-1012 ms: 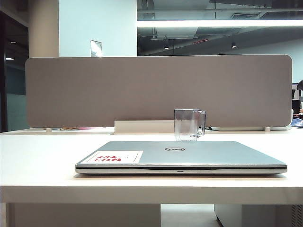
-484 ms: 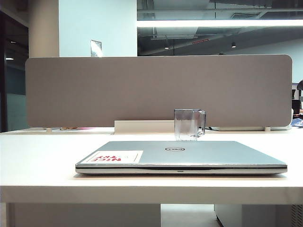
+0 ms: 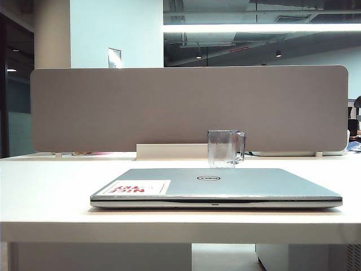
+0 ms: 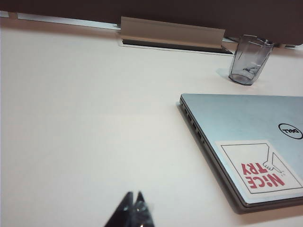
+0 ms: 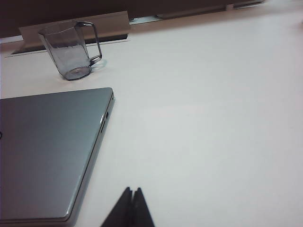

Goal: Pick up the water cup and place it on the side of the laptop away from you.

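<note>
The water cup, clear and grey-tinted with a squared handle, stands upright on the white table behind the closed silver laptop. Both wrist views show the pair as well: water cup beyond laptop, and water cup beyond laptop. My left gripper hovers shut over bare table beside the laptop's sticker end, far from the cup. My right gripper is shut over bare table off the laptop's other end. Neither gripper appears in the exterior view.
A grey partition screen runs along the table's far edge, with a white cable tray flap at its base just behind the cup. The table's front edge lies close below the laptop.
</note>
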Controlling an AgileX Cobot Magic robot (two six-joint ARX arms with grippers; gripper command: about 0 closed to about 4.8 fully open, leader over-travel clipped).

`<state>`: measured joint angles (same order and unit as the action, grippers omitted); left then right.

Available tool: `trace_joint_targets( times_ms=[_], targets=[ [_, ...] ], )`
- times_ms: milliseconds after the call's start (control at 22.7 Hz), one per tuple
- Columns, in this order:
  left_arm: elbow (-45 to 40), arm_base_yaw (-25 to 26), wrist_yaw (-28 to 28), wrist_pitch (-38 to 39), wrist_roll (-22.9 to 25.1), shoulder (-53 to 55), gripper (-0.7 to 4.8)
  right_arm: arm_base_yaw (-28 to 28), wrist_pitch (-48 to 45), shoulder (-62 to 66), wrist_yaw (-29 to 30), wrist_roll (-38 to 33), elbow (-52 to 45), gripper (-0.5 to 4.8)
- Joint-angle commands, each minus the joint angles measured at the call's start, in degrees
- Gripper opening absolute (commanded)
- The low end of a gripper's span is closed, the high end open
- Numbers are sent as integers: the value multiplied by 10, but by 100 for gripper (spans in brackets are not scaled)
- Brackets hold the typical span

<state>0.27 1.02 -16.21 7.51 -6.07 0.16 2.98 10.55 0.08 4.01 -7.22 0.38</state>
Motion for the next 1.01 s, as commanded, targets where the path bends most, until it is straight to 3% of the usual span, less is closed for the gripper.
trace_joint_targets(
  times_ms=[44, 264, 1012],
  targets=[
    [2, 3, 57, -12, 36, 1, -6, 0, -5, -1, 0, 1, -3, -8],
    [2, 3, 166, -60, 37, 1, -5, 0, -5, -1, 0, 1, -3, -8],
    [2, 3, 162, -63, 39, 1, -5, 0, -5, -1, 0, 1, -3, -8]
  ],
)
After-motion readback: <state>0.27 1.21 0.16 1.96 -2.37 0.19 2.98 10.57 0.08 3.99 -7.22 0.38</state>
